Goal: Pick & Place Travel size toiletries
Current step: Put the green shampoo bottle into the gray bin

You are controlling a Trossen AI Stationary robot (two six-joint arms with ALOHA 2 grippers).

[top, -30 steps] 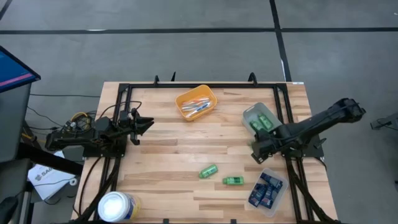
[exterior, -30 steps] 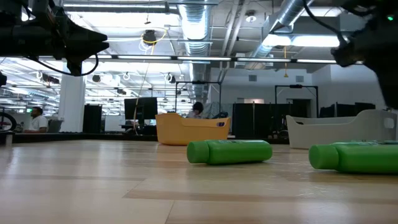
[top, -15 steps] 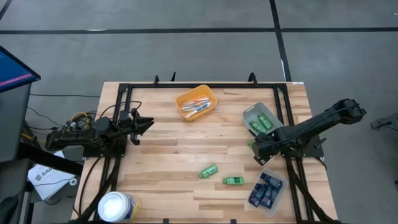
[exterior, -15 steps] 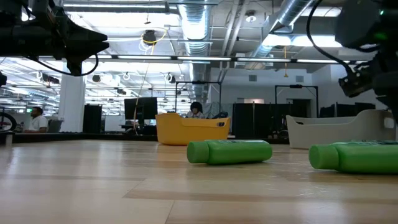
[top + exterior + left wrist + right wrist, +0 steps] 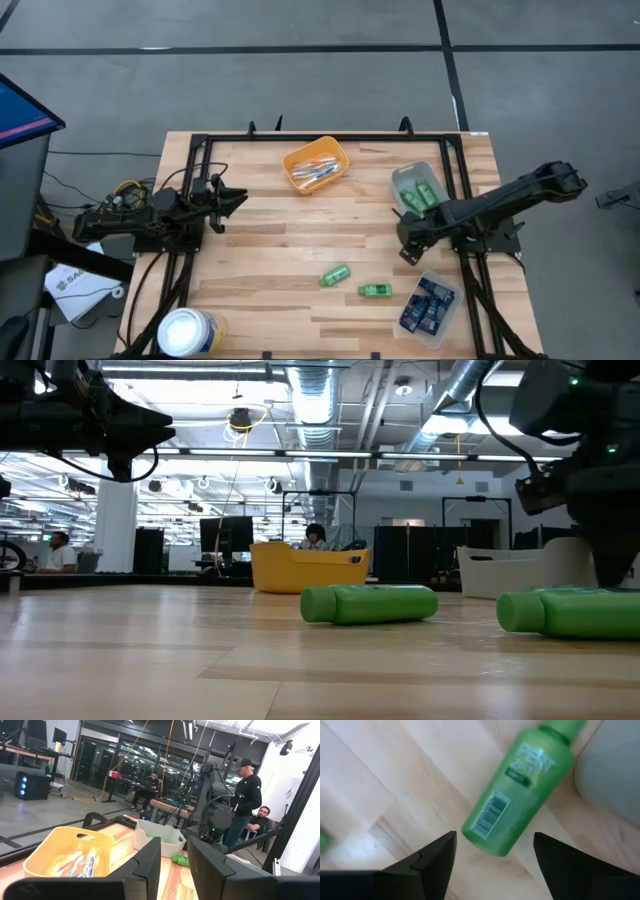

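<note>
A green bottle (image 5: 520, 795) lies on its side on the table beside the grey tray (image 5: 615, 770). My right gripper (image 5: 495, 840) hangs open just above it, pointing down, one finger on either side of its lower end, touching nothing. In the high view my right gripper (image 5: 405, 238) hides this bottle. Two more green bottles (image 5: 335, 275) (image 5: 376, 290) lie on the wood nearer the front. The grey tray (image 5: 396, 182) holds green bottles. My left gripper (image 5: 240, 197) waits at the table's left, open and holding nothing.
An orange tray (image 5: 290, 157) with thin sticks stands at the back centre. A clear tray (image 5: 455, 298) of dark navy packets sits at the front right. A white tub (image 5: 190, 332) stands at the front left corner. Bare wood lies between the two arms.
My right gripper has come down toward the table and shifted a little toward the table's left, beside the grey tray. The bottles and trays have stayed where they were.
</note>
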